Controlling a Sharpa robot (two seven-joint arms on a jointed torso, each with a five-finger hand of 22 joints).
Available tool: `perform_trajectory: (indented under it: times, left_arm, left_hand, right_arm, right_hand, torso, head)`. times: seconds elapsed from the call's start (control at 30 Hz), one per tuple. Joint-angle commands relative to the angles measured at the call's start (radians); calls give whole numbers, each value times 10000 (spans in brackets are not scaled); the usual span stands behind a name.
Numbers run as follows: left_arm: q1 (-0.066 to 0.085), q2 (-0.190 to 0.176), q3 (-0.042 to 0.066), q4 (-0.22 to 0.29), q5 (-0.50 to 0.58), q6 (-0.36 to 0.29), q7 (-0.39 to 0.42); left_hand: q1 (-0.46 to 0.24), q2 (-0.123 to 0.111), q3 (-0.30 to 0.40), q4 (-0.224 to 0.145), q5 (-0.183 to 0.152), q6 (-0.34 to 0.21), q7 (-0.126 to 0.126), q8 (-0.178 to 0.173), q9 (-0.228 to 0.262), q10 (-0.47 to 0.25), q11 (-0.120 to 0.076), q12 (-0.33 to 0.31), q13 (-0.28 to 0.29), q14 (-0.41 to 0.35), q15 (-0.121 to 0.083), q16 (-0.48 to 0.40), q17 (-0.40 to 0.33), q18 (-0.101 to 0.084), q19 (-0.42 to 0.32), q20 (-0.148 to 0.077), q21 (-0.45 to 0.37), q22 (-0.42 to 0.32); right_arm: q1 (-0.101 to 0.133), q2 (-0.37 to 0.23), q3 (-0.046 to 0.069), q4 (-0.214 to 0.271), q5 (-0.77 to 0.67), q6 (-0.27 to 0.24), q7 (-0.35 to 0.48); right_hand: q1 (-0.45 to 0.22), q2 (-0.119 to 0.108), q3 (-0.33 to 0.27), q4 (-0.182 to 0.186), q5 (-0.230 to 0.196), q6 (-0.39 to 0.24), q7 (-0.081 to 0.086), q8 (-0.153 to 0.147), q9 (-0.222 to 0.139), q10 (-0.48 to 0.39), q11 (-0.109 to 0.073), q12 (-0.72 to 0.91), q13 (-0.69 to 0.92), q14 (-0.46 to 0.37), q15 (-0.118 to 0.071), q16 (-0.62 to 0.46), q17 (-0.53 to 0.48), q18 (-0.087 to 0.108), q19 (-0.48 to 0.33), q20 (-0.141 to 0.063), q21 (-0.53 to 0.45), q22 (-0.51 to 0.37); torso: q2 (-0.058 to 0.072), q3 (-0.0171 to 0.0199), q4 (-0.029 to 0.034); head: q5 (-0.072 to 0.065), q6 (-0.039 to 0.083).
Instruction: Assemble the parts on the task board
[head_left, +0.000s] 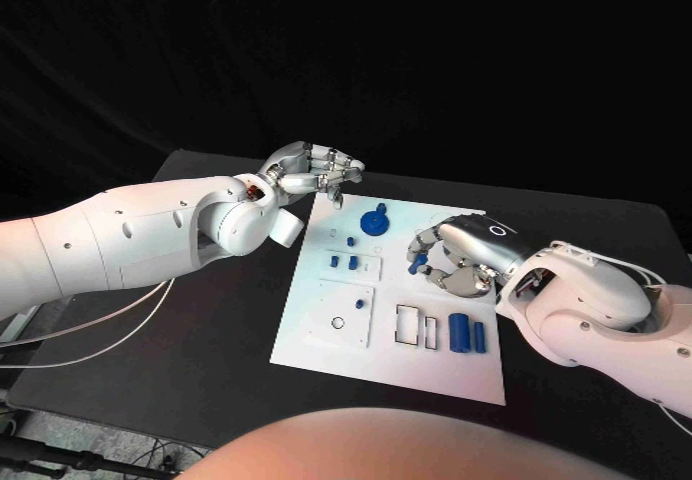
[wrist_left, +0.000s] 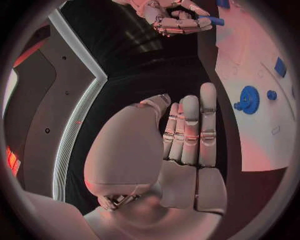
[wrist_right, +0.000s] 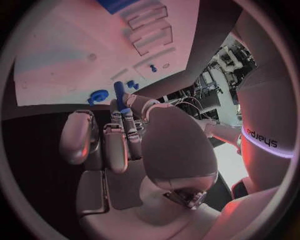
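"sharpa" wordmark, upside down, on the white arm (wrist_right: 265, 137)

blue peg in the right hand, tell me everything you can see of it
The blue peg is a short, smooth cylinder, plastic by its look, with a rounded free end. The right hand pinches it between its fingers, so its lower part is hidden. It sticks out past the fingertips, held above the white task board, apparently touching nothing but the fingers.

The black table (head_left: 188, 340) carries just one thing — the white task board (head_left: 325, 345) (lying flat, mid-table).
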Motion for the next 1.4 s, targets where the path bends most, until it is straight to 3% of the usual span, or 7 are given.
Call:
perform_trajectory:
  times: [0.03,0.3,0.53,0.9,1.4]
  left_arm:
    - [8,43,8,-18,68,165,69]
    - [9,173,8,-113,74,157,68]
    - [9,285,8,-153,76,188,56]
    - [10,321,7,-151,76,208,33]
    - [11,343,7,-144,76,234,15]
  left_hand:
    - [-92,-41,3,-10,-42,-67,11,-20,8,-86,-4,33,12,1,58,52,7,60,40,-8,-53,-9]
    - [-92,-41,3,-10,-42,-67,11,-20,8,-86,-4,33,12,1,58,52,7,60,40,-8,-53,-9]
    - [-94,-35,8,-16,-41,-70,9,-17,14,-90,-6,40,14,-1,58,54,7,60,42,-7,-59,-13]
    - [-95,-32,10,-19,-41,-71,8,-15,18,-90,-6,45,15,-3,57,55,7,60,43,-7,-62,-16]
    - [-95,-32,10,-19,-41,-71,8,-15,18,-90,-6,45,15,-3,57,55,7,60,43,-7,-62,-16]
  right_arm:
    - [-51,275,5,168,123,-110,90]
    - [-315,1314,-28,135,110,-45,212]
    - [-738,1936,-69,-182,66,32,303]
    - [-1178,2378,-153,-734,42,129,382]
    - [-1450,2680,-202,-1078,-47,197,443]
  right_hand:
    - [-5,75,5,-56,55,36,0,6,9,590,-543,457,426,513,-50,33,285,-9,37,-86,10,6]
    - [-1,76,19,-63,69,19,8,-7,15,577,-534,449,426,515,-47,37,293,-8,35,-90,0,-1]
    - [10,76,41,-79,87,-6,17,-27,24,561,-522,440,429,516,-40,38,296,-9,34,-92,-10,-8]
    - [14,75,47,-85,93,-14,21,-34,27,555,-517,438,430,516,-38,36,294,-9,33,-92,-16,-12]
    - [20,62,63,-109,112,-51,35,-64,40,532,-499,430,437,515,-25,32,288,-11,32,-89,-20,-11]
  torso:
    - [5,2,-10]
    - [13,0,1]
    - [29,6,19]
    - [27,16,-13]
    - [28,-1,3]
  head:
    - [92,3]
    - [132,3]
    - [286,3]
    - [395,3]
    - [402,3]
